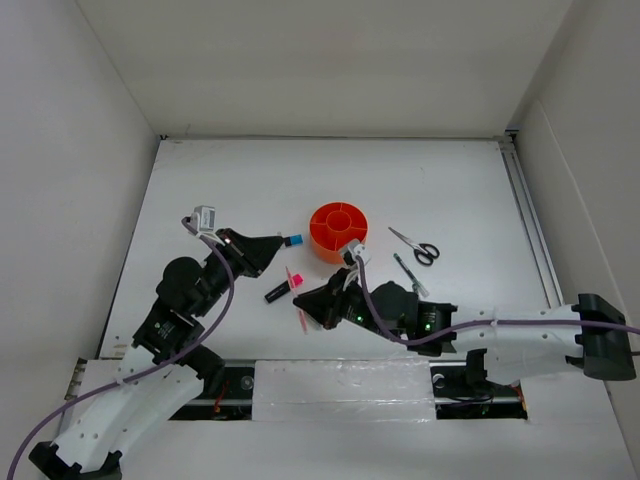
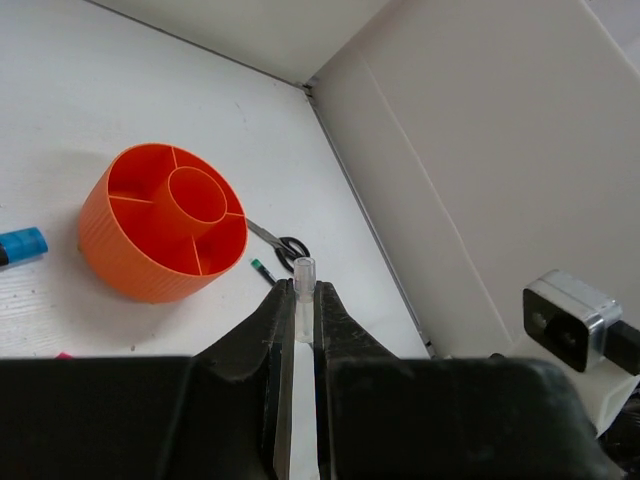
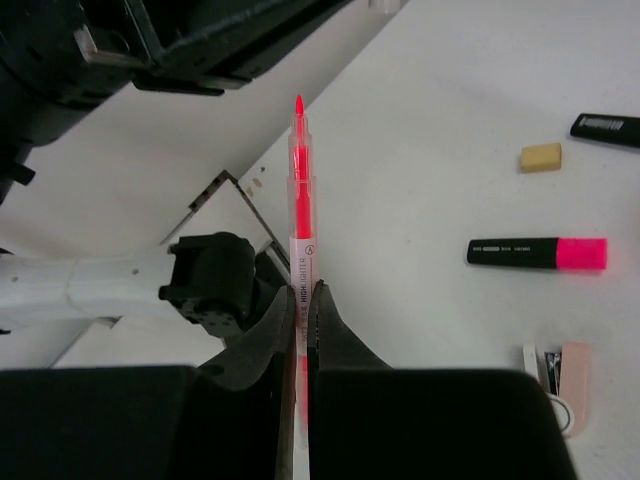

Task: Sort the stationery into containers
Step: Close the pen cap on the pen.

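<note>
The round orange organiser [image 1: 338, 230] stands mid-table and also shows in the left wrist view [image 2: 165, 220]. My left gripper [image 1: 279, 243] [image 2: 303, 287] is shut on a small clear cap-like tube [image 2: 304, 275], left of the organiser. My right gripper [image 1: 304, 303] [image 3: 303, 290] is shut on the pink pen [image 3: 299, 190], whose tip points away. The pink-capped marker [image 1: 283, 287] [image 3: 538, 253], tan eraser [image 3: 541, 157], pink-white clip piece [image 3: 560, 375] and the blue-capped marker [image 1: 293, 240] [image 2: 22, 245] lie on the table. The scissors [image 1: 415, 245] and a thin black pen [image 1: 408, 272] lie right of the organiser.
White walls enclose the table on the left, back and right. A metal rail [image 1: 530, 225] runs along the right edge. The two arms reach in from the near left and the right, with only their grippers close together.
</note>
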Motion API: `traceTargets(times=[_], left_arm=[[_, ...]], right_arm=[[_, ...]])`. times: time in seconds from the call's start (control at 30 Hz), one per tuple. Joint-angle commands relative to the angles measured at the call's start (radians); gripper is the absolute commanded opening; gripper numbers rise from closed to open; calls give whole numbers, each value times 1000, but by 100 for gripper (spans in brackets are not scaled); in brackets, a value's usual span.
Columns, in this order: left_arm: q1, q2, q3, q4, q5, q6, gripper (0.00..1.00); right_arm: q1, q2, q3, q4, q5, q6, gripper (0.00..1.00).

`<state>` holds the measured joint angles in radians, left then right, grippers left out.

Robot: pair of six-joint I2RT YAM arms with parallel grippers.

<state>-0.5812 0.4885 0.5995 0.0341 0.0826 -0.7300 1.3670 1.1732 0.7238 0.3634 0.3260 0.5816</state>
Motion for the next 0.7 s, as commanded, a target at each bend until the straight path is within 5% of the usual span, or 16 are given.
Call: traceTargets(times=[0.0, 0.67], left_arm=[[-2, -8, -4, 64, 23, 27, 0], [-2, -27, -4, 53, 23, 37, 0]], right_arm=[[-19, 15, 60, 89, 19, -20, 0], [-71, 79, 88, 109, -24, -19, 0]])
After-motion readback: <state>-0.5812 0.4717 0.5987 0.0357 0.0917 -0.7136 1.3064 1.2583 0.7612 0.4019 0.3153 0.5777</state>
